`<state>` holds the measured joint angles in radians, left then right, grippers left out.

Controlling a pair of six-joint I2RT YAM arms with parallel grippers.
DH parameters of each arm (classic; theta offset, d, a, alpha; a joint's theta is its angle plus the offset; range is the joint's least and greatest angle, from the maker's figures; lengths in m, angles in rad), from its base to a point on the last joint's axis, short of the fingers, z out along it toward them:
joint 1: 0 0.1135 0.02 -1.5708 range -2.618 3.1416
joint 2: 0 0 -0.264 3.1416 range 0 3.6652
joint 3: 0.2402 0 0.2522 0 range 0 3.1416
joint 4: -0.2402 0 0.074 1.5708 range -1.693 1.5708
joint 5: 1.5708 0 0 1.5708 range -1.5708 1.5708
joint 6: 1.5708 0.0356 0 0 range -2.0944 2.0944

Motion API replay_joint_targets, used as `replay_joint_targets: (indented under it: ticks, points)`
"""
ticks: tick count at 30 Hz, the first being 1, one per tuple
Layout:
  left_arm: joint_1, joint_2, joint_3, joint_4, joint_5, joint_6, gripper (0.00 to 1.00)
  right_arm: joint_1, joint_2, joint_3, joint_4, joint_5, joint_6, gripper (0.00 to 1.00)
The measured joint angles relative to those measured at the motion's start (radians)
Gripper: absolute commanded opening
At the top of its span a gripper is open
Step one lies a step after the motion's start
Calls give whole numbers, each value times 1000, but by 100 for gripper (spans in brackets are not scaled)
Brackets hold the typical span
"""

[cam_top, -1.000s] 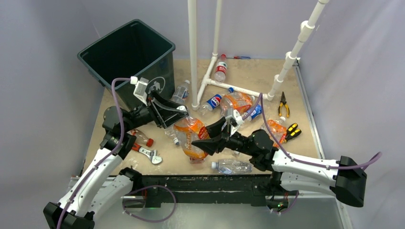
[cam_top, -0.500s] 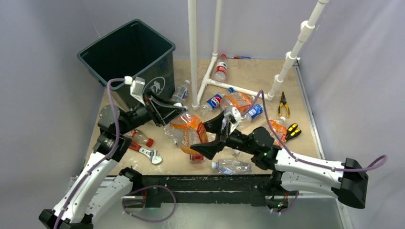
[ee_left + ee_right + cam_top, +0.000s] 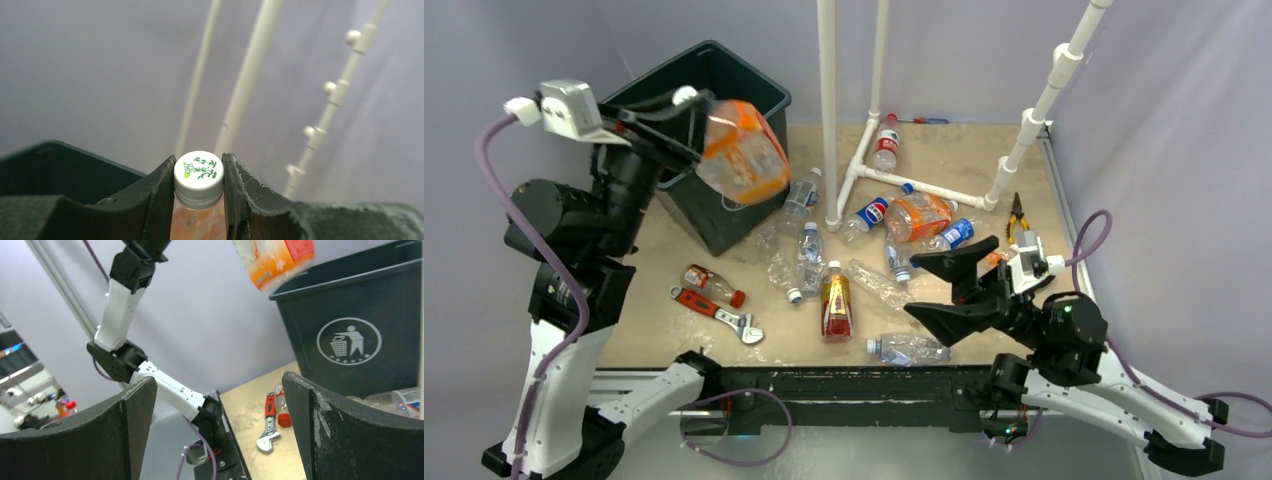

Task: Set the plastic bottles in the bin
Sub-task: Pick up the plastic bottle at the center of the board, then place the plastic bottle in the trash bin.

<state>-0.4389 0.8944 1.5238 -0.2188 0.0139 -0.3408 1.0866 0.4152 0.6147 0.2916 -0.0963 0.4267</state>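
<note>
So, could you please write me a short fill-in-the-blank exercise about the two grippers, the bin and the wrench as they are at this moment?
1. The left gripper is shut on the neck of the orange bottle, which has a ____ cap.
2. The right gripper is ____ and holds nothing.
3. The bin beside the held bottle is dark ____.
4. The wrench on the table has a ____ handle.
Missing words: white; open; green; red.
</note>
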Motion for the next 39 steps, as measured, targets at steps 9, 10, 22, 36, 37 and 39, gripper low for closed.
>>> replay_joint_targets:
  ticks: [9, 10, 22, 36, 37, 39]
  points:
    - [1, 302, 257, 74, -452, 235, 0, 0, -31, -106, -65, 163, 45, 99]
    - [1, 335, 263, 96, -480, 259, 0, 0, -20, -111, -68, 172, 47, 99]
    - [14, 812, 336, 391, -750, 587, 0, 0, 11, -116, -117, 294, 36, 99]
    - [83, 831, 245, 413, -785, 516, 33, 0, -77, -127, -187, 369, 37, 99]
    - [88, 831, 239, 409, -783, 507, 49, 0, -74, -127, -191, 369, 37, 99]
    - [97, 829, 230, 393, -778, 488, 86, 0, -68, -127, -202, 372, 37, 99]
